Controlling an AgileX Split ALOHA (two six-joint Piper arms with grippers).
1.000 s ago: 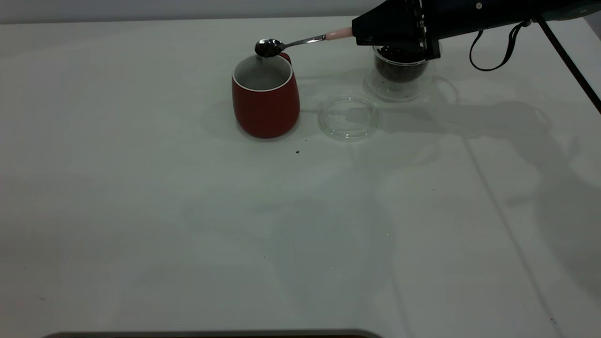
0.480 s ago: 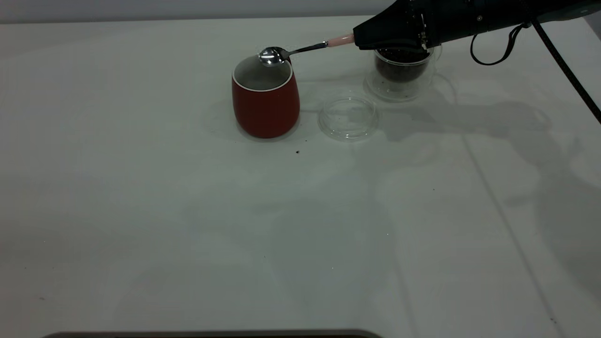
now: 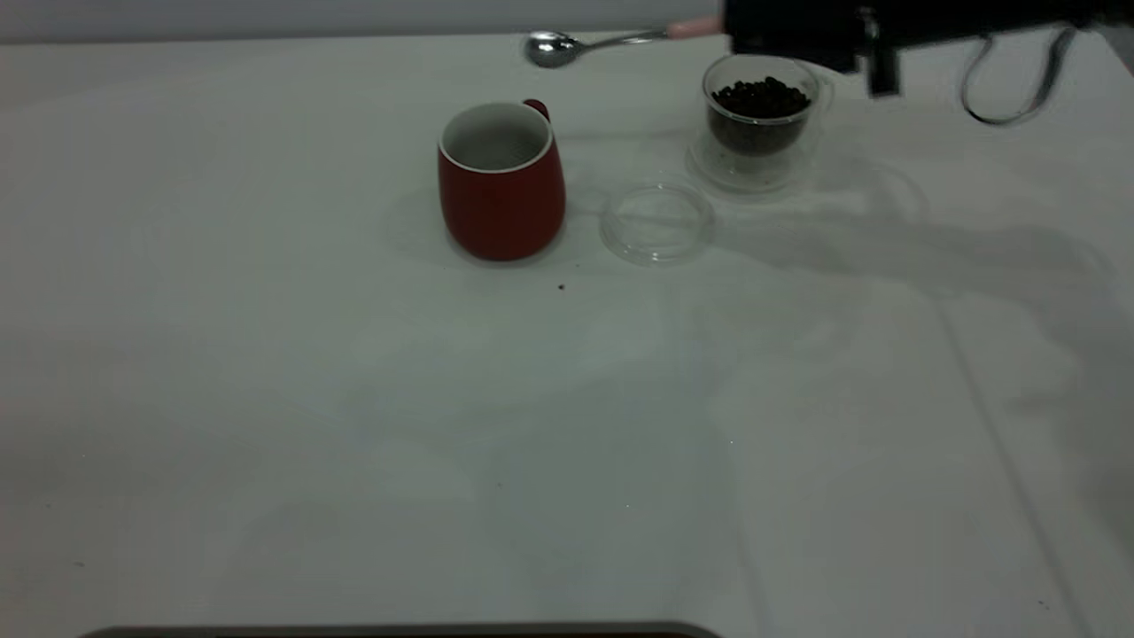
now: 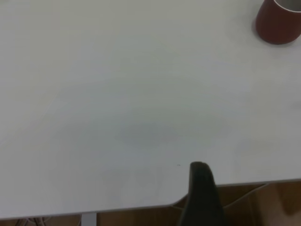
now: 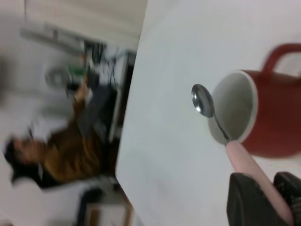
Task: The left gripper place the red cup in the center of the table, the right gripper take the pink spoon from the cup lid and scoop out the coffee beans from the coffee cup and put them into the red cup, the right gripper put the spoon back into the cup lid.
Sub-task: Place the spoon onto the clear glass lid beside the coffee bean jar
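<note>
The pink spoon [image 3: 595, 41] is clamped by its pale handle between the black fingers [image 5: 247, 202] of the right gripper [image 3: 744, 27], which is closed tight on the handle's far end and held high in the air at the far right of the table [image 3: 266, 399]. From the gripper the spoon reaches out nearly level toward the left arm's side, its steel bowl at the tip farthest from the fingers, and that bowl looks empty and shiny. In the right wrist view the spoon's bowl [image 5: 202, 100] lies beyond the rim of the red cup [image 5: 263, 113], with the thin neck crossing the cup's white mouth. In the exterior view the red cup [image 3: 501, 180] stands upright on the table, well below the spoon tip and toward the camera from it, its handle turned away toward the far edge. The coffee cup [image 3: 760, 120] sits almost directly beneath the right gripper, just nearer the camera, with the coffee beans [image 3: 760, 96] heaped dark inside it. The cup lid [image 3: 657, 221] lies flat on the table below the spoon's handle and nearer the camera, between the red cup and the coffee cup and touching neither. The left gripper [image 4: 201, 195] shows only as one dark finger over the table's edge, well apart from the red cup; whether it is spread or closed cannot be told.
</note>
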